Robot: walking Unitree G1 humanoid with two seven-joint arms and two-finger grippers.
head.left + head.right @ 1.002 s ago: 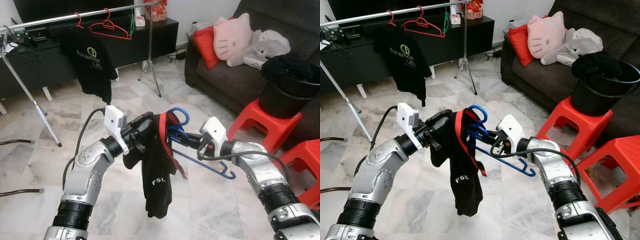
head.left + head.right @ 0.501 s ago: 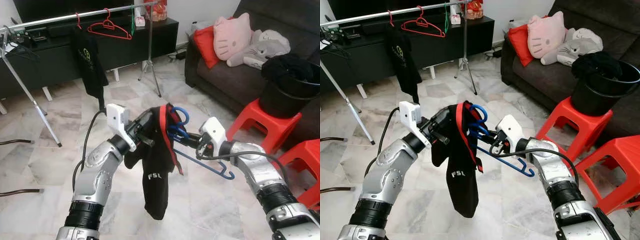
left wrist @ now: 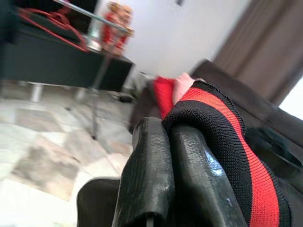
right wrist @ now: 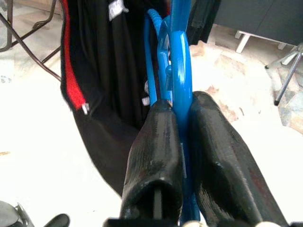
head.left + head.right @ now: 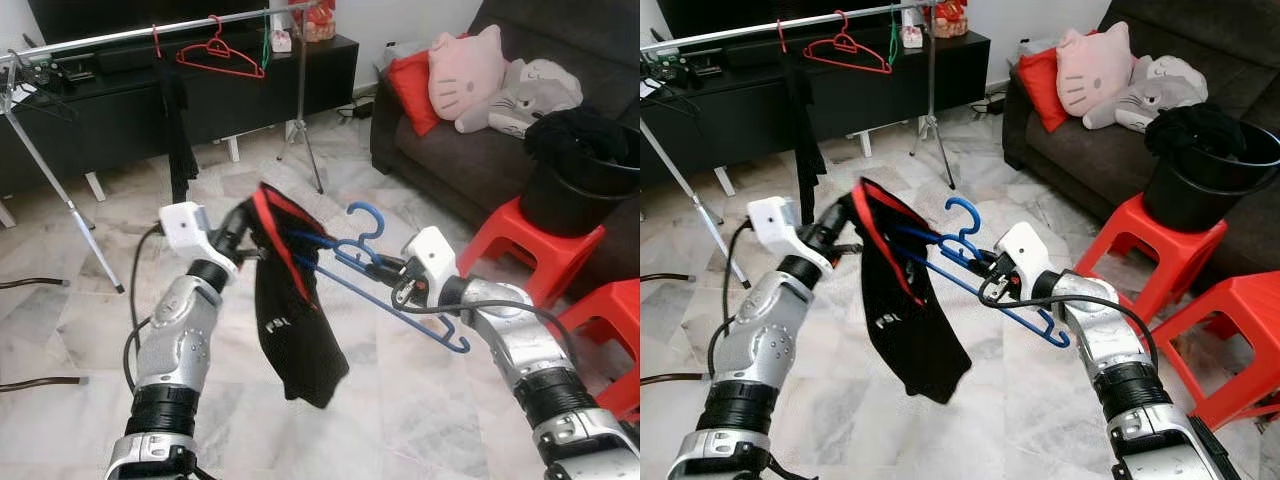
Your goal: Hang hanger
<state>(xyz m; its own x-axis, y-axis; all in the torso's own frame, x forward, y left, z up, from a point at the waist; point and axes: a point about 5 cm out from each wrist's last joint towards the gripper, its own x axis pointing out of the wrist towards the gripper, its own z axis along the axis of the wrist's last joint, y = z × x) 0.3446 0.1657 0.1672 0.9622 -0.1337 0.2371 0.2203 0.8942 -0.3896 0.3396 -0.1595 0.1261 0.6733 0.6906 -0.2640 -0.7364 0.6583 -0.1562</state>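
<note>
Centre of frame: blue hanger held in air between both arms, tilted, hook up. Right gripper fingers clamped on hanger near hook. Left gripper fingers pressed together on red-trimmed collar of black garment, which drapes over hanger's left end. Upper left of frame: clothes rail with red hanger. Right edge: red stool.

We see right tool clamping blue hanger | left tool gripping black garment (red-trimmed)
</note>
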